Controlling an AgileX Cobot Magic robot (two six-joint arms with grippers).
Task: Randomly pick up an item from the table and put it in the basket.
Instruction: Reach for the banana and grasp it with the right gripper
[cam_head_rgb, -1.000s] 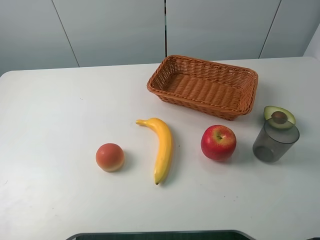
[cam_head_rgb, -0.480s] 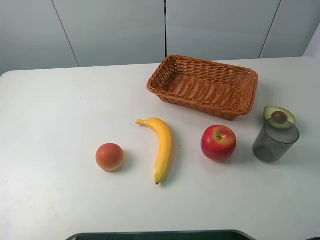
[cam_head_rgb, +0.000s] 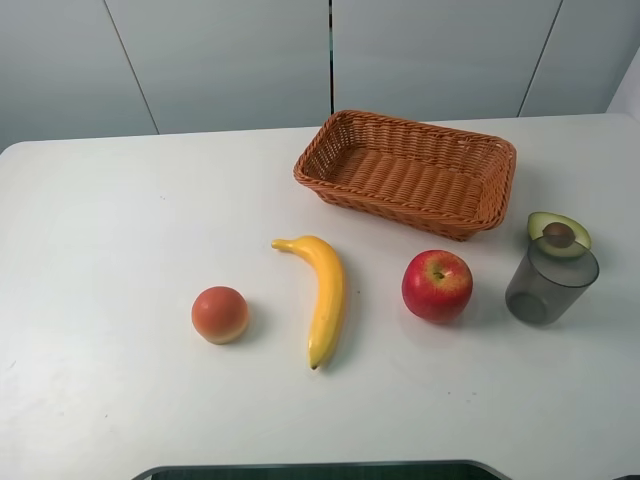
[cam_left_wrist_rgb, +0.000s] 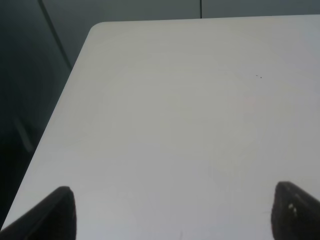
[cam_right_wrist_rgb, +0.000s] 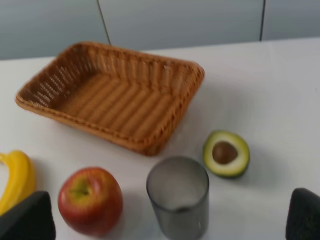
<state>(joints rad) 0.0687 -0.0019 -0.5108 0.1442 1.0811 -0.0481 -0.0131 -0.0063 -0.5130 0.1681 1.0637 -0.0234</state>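
Note:
The yellow banana (cam_head_rgb: 324, 293) lies on the white table (cam_head_rgb: 120, 220) near its middle, with part of it showing in the right wrist view (cam_right_wrist_rgb: 15, 177). The wicker basket (cam_head_rgb: 408, 172) stands empty at the back right; it also shows in the right wrist view (cam_right_wrist_rgb: 112, 95). Neither gripper shows in the high view. In the left wrist view the left gripper (cam_left_wrist_rgb: 175, 212) is open over bare table near a corner. In the right wrist view the right gripper (cam_right_wrist_rgb: 170, 220) is open, with its fingertips (cam_right_wrist_rgb: 27, 215) wide apart, short of the apple and cup.
A red apple (cam_head_rgb: 437, 285) lies right of the banana. A round orange-pink fruit (cam_head_rgb: 220, 314) lies to its left. A translucent grey cup (cam_head_rgb: 551, 280) stands at the right, with an avocado half (cam_head_rgb: 559, 234) just behind it. The table's left edge (cam_left_wrist_rgb: 60, 105) drops off.

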